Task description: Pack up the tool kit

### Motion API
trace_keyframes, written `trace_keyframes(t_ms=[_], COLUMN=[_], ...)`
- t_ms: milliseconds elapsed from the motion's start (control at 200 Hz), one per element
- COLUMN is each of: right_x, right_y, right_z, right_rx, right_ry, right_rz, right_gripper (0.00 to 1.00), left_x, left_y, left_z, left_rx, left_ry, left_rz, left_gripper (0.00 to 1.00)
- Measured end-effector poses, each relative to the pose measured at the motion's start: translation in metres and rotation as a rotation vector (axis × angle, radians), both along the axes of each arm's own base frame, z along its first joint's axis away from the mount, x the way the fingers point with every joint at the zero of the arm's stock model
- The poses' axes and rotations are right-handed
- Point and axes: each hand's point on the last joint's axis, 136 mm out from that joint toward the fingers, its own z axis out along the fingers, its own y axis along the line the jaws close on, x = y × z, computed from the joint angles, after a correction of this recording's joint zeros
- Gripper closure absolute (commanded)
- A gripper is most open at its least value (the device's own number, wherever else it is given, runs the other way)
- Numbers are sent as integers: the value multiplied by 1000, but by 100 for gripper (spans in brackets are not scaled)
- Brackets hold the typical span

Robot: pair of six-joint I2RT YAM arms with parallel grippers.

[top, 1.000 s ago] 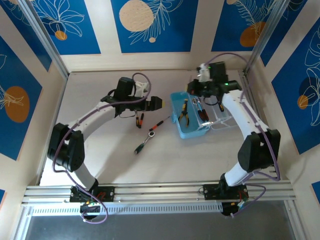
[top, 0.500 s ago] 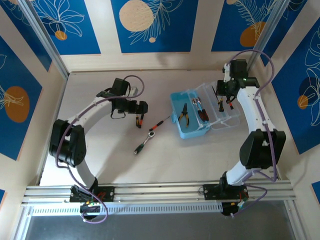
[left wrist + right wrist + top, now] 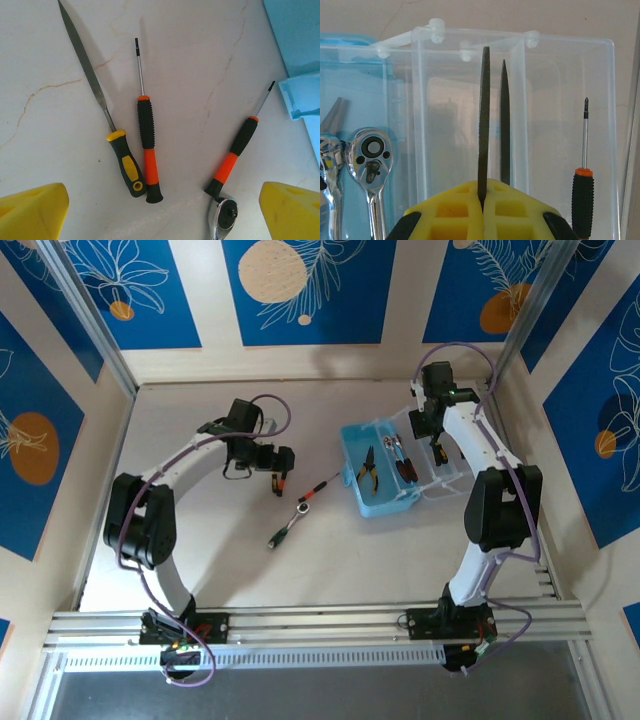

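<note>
Your right gripper (image 3: 482,202) clamps dark metal file (image 3: 483,115) (twin blade maybe reflection) over light-blue plastic case (image 3: 385,508), likely for stowing. Left gripper (image 3: 163,212) gapes above orange-black screwdriver (image 3: 149,150), mid-tabletop, likely for pick.

Robot lab cell: pale table (image 3: 330,560) boxed by blue leaf-print panels (image 3: 350,320), aluminium rail (image 3: 320,623) in front.

White links and black joints form the left arm (image 3: 190,462) and right arm (image 3: 482,442), each trailing a thin purple cable (image 3: 270,397); the left end effector (image 3: 160,215) and right end effector (image 3: 482,205) have chunky yellow fingers (image 3: 32,212), the right's gridded with square pockets
</note>
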Motion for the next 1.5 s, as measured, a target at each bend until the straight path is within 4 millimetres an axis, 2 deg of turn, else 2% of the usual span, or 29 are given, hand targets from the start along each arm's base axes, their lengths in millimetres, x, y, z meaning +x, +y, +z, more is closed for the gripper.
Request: trace_keyframes(t_ms=[215,300,430,485,550,635,685,805,895,1030,1176,1351,1501], right_x=[0,2,6,7,4,-2,-7,-25,-39,-51,-59,-62,-64], right_y=[-1,-1,1,4,8,20,30,58,77,96,99,101,102], right_z=[-3,2,15,19,23,33,43,70,80,66,50,45,42], right_rx=[-11,-14,-7,0,19,73,120,229,288,335,357,372,379], right_ry=[11,5,-22,-31,-34,-43,-62,-116,-134,-91,-42,-25,-14], right_rz=[5,12,11,14,17,41,60,113,151,176,166,162,164], right_gripper=[72,67,61,55,42,12,0,1,1,1,1,1,1], left_x=[0,2,3,4,3,-1,-3,-9,-12,-18,-24,-26,-26], left_y=[0,-1,0,0,2,3,1,-9,-22,-48,-73,-95,-106], left_z=[-2,0,0,-2,-6,-12,-15,-22,-26,-28,-36,-51,-68], left_rx=[3,1,8,13,32,67,86,130,154,180,188,205,235], left_ry=[6,0,-4,0,6,15,18,26,21,5,2,9,13], left_rz=[0,0,-2,0,-2,-10,-21,-56,-96,-182,-251,-314,-362], left_gripper=[3,6,17,22,26,34,38,46,62,70,78,78,71])
